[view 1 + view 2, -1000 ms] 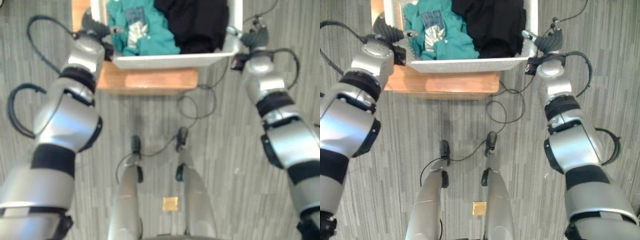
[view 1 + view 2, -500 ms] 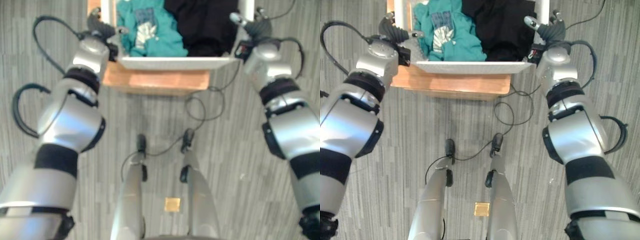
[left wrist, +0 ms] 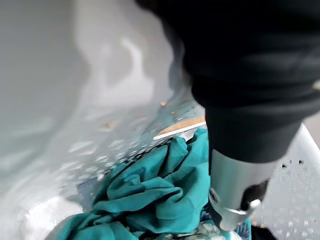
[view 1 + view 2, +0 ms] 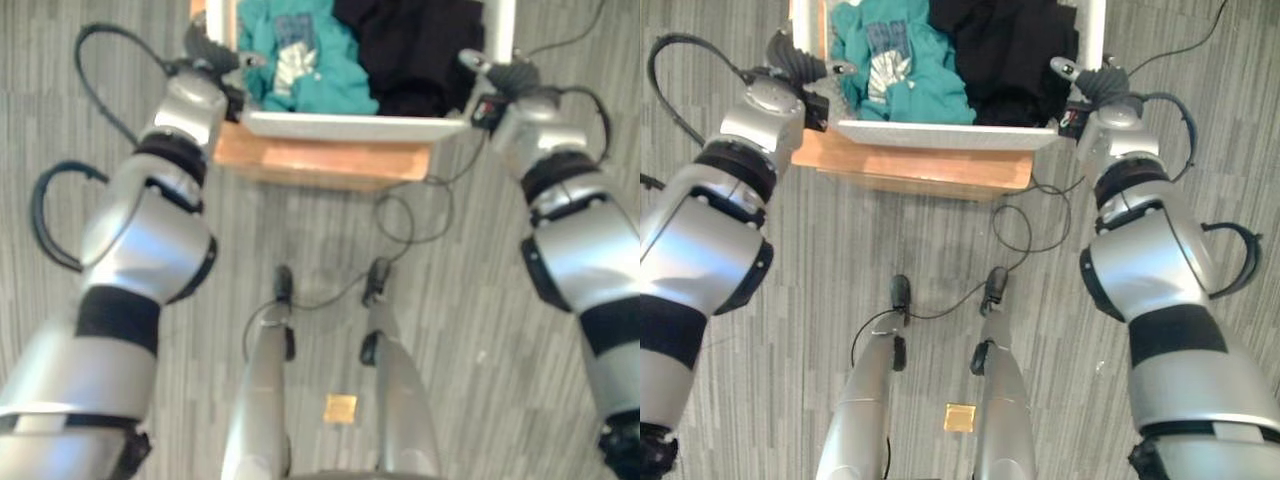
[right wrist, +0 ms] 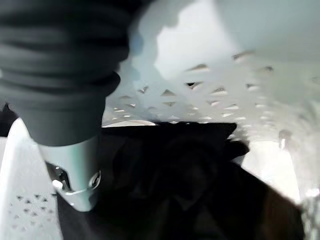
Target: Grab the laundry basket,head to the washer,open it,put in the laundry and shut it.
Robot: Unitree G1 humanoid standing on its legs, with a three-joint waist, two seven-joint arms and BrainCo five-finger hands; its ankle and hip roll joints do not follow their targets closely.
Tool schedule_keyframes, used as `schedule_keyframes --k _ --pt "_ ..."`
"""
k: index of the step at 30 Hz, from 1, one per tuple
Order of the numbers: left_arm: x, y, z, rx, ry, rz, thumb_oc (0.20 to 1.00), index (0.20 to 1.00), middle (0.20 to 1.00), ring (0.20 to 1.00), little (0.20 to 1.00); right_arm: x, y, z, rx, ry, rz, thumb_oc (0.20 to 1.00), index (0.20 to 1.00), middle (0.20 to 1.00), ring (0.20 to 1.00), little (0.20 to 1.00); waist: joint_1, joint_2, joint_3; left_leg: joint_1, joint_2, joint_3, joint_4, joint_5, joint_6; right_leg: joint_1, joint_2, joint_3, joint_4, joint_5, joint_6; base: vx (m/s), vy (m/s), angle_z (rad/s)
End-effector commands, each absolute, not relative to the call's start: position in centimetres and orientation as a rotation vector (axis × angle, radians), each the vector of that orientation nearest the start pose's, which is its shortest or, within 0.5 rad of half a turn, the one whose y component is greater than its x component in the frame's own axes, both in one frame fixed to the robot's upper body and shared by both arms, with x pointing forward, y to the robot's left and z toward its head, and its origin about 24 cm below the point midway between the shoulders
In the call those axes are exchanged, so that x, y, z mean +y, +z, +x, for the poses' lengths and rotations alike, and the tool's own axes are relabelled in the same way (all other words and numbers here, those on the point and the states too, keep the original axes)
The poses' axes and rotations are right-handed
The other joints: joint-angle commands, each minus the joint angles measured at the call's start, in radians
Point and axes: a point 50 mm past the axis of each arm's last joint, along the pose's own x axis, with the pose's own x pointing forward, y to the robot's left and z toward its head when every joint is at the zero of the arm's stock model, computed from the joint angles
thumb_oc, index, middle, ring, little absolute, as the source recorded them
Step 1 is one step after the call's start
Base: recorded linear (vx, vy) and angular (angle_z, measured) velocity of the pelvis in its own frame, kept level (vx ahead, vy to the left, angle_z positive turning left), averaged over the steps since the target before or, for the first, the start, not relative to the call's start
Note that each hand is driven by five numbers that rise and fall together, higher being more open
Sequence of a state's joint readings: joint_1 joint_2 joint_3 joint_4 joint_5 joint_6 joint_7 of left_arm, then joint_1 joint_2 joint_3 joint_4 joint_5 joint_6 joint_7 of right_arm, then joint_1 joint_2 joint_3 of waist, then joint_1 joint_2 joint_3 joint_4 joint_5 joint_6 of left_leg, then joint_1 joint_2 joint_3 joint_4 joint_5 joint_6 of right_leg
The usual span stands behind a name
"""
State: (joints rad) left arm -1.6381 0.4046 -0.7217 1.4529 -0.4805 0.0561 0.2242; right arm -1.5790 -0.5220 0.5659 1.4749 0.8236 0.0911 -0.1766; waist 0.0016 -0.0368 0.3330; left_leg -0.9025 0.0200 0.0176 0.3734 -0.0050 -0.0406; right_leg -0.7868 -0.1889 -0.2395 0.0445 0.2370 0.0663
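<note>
Right wrist view: perforated white laundry basket [image 5: 210,95].

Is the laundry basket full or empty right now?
Loaded, not empty. The white laundry basket holds crumpled teal clothing on the robot's left side and black clothing on its right. How deep the pile goes cannot be told.

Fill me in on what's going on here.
The robot stands facing a white laundry basket that sits on a low wooden stand. Its left hand is at the basket's left side and its right hand at the right side, a thumb of each reaching over the rim. Inside lie a teal garment and a black garment. The fingers are open, not gripping.
</note>
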Motion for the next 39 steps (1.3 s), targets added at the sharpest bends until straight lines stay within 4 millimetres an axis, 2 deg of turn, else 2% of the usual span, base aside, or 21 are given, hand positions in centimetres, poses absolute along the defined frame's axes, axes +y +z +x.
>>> schedule_keyframes --k 1,8,15,17,18,19,20,21,22,29,39 --pt "16.8 34.7 42.2 -0.207 0.311 0.593 1.0 1.0 1.0 1.0 1.0 -20.2 33.1 42.2 -0.115 -0.275 -0.073 1.0 1.0 1.0 1.0 1.0 0.02 0.006 0.042 0.087 -0.044 -0.01 -0.137 -0.026 0.007 0.164 -0.04 0.008 -0.017 -0.072 0.109 0.0 -0.009 0.13" --pt "16.2 35.2 42.2 -0.239 0.299 0.61 1.0 1.0 1.0 1.0 1.0 -18.8 34.9 42.1 -0.21 -0.226 0.0 1.0 1.0 1.0 1.0 1.0 0.024 -0.004 0.04 0.082 -0.047 -0.022 -0.135 -0.029 0.011 0.169 -0.039 0.001 -0.018 -0.073 0.11 0.0 -0.003 0.03" --pt "14.7 35.3 42.2 -0.262 0.263 0.642 1.0 1.0 1.0 1.0 1.0 -18.6 34.7 42.1 -0.188 -0.214 -0.028 1.0 1.0 1.0 1.0 1.0 0.033 -0.002 0.039 0.084 -0.053 -0.024 -0.135 -0.034 0.014 0.174 -0.04 -0.004 -0.017 -0.074 0.11 0.0 0.005 0.02" --pt "14.4 35.2 42.3 -0.263 0.249 0.655 1.0 1.0 1.0 1.0 1.0 -18.8 34.4 42.2 -0.168 -0.215 -0.048 0.821 0.821 0.821 0.821 0.821 0.036 -0.002 0.041 0.086 -0.055 -0.025 -0.139 -0.034 0.014 0.176 -0.041 -0.005 -0.019 -0.074 0.109 0.0 0.0 0.0" --pt "14.3 35.2 42.3 -0.265 0.246 0.661 1.0 1.0 1.0 1.0 1.0 -18.9 34.2 42.2 -0.16 -0.216 -0.053 0.784 0.784 0.784 0.784 0.784 0.037 -0.002 0.042 0.085 -0.056 -0.025 -0.138 -0.033 0.014 0.177 -0.041 -0.005 -0.019 -0.074 0.109 0.0 0.0 0.0" --pt "14.3 35.3 42.2 -0.267 0.245 0.666 0.862 0.862 0.862 0.862 0.862 -19.1 34.2 42.2 -0.155 -0.219 -0.057 0.667 0.667 0.667 0.667 0.667 0.038 -0.002 0.043 0.085 -0.056 -0.025 -0.138 -0.033 0.014 0.177 -0.041 -0.006 -0.018 -0.074 0.109 0.0 0.0 0.0" --pt "14.2 35.3 42.2 -0.268 0.241 0.671 0.511 0.511 0.511 0.511 0.511 -19.2 34.1 42.2 -0.15 -0.219 -0.063 0.464 0.464 0.464 0.464 0.464 0.038 -0.002 0.044 0.084 -0.056 -0.026 -0.138 -0.033 0.014 0.177 -0.041 -0.007 -0.018 -0.075 0.109 0.0 0.0 0.0" --pt "14.0 35.5 42.2 -0.273 0.234 0.683 0.363 0.363 0.363 0.363 0.363 -19.4 34.1 42.1 -0.146 -0.225 -0.077 0.278 0.278 0.278 0.278 0.278 0.04 -0.001 0.044 0.084 -0.058 -0.028 -0.139 -0.032 0.015 0.178 -0.042 -0.009 -0.017 -0.076 0.11 0.0 0.0 0.0" --pt "13.8 35.5 42.2 -0.276 0.229 0.689 0.2 0.2 0.2 0.2 0.2 -19.4 34.2 42.1 -0.144 -0.226 -0.085 0.2 0.2 0.2 0.2 0.2 0.041 -0.001 0.045 0.083 -0.059 -0.029 -0.138 -0.032 0.015 0.178 -0.041 -0.009 -0.017 -0.076 0.11 0.0 0.0 0.0" --pt "13.2 36.1 42.1 -0.311 0.223 0.775 0.2 0.2 0.2 0.2 0.2 -19.8 34.2 42.1 -0.146 -0.232 -0.169 0.2 0.2 0.2 0.2 0.2 0.045 -0.002 0.05 0.082 -0.062 -0.031 -0.146 -0.027 0.016 0.175 -0.04 -0.014 -0.015 -0.079 0.108 0.0 -0.002 0.02" --pt "12.4 36.0 42.0 -0.372 0.175 0.789 0.2 0.2 0.2 0.2 0.2 -19.4 34.6 42.1 -0.195 -0.226 -0.312 0.2 0.2 0.2 0.2 0.2 0.042 -0.004 0.057 0.089 -0.063 -0.037 -0.16 -0.018 0.016 0.175 -0.036 -0.016 -0.018 -0.081 0.109 0.0 0.0 0.0"
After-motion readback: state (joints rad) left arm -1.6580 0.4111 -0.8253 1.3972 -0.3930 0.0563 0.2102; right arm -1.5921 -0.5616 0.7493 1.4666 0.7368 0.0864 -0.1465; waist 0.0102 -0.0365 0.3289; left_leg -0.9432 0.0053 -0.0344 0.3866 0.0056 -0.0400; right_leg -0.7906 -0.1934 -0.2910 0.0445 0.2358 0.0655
